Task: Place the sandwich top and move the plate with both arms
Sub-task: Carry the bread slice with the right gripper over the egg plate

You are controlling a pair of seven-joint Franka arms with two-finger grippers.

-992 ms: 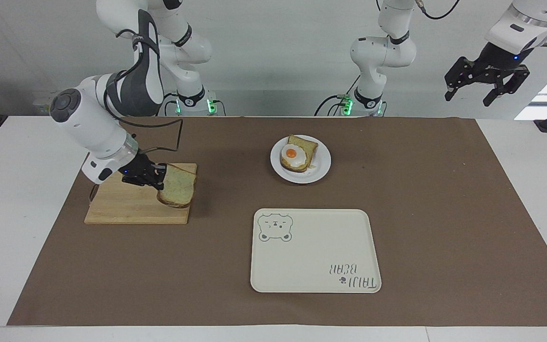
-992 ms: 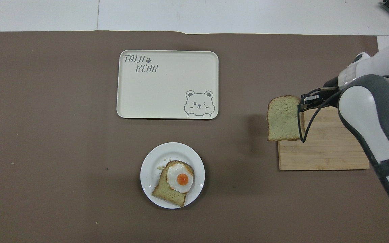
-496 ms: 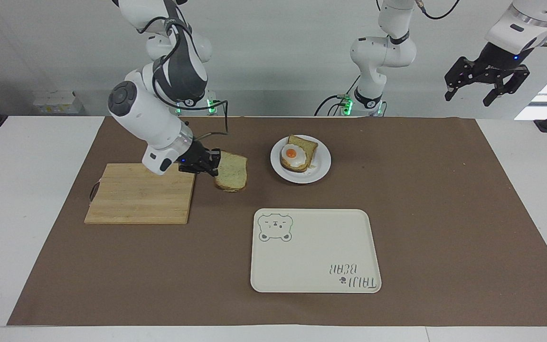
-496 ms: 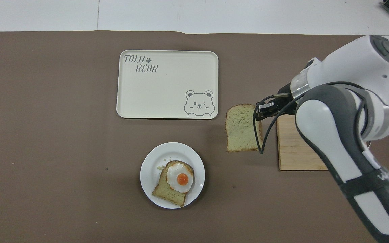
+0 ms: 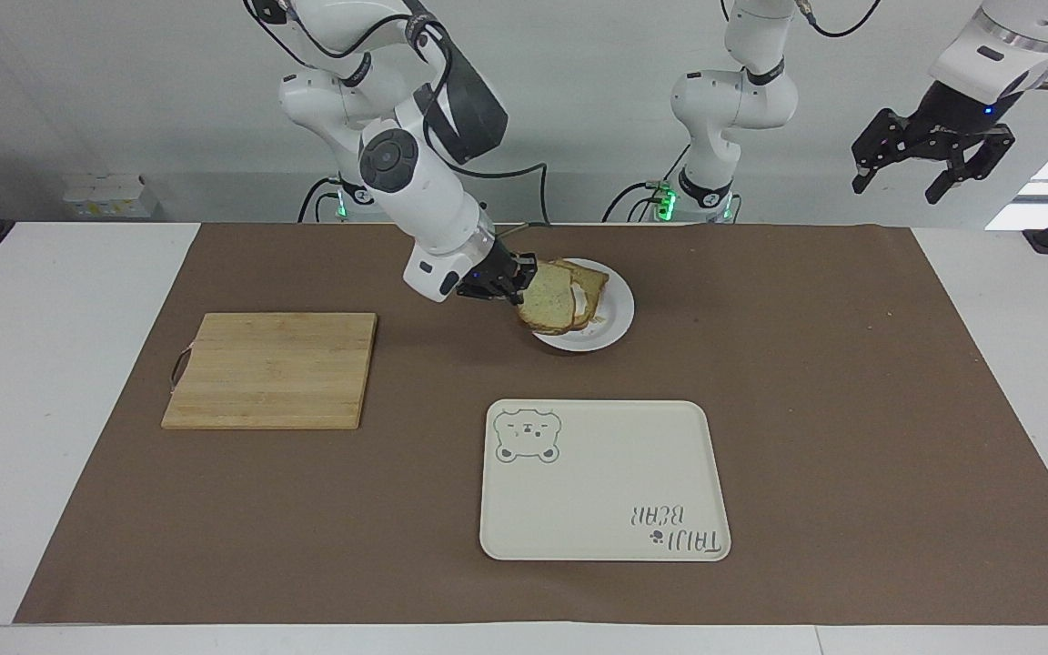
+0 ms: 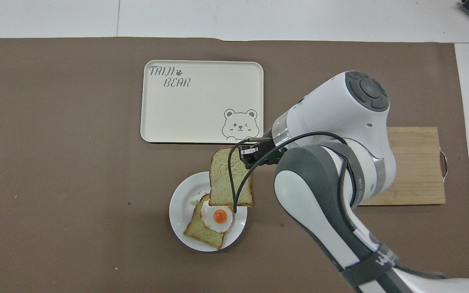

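My right gripper (image 5: 513,280) (image 6: 247,158) is shut on one edge of the sandwich top (image 5: 546,306) (image 6: 227,179), a plain pale slice with brown crust. It holds the slice tilted in the air over the white plate (image 5: 613,326) (image 6: 180,228). On the plate lies a bread slice (image 6: 204,232) with a fried egg (image 6: 219,216); in the facing view the held slice hides most of it. My left gripper (image 5: 917,182) hangs open and empty, raised high past the left arm's end of the table, and waits.
A cream tray (image 5: 601,482) (image 6: 202,101) with a bear drawing lies farther from the robots than the plate. A bare wooden cutting board (image 5: 269,368) (image 6: 415,162) lies toward the right arm's end. Brown paper covers the table.
My right gripper has carried the sandwich top from above the cutting board across to the plate. The left arm has not moved.
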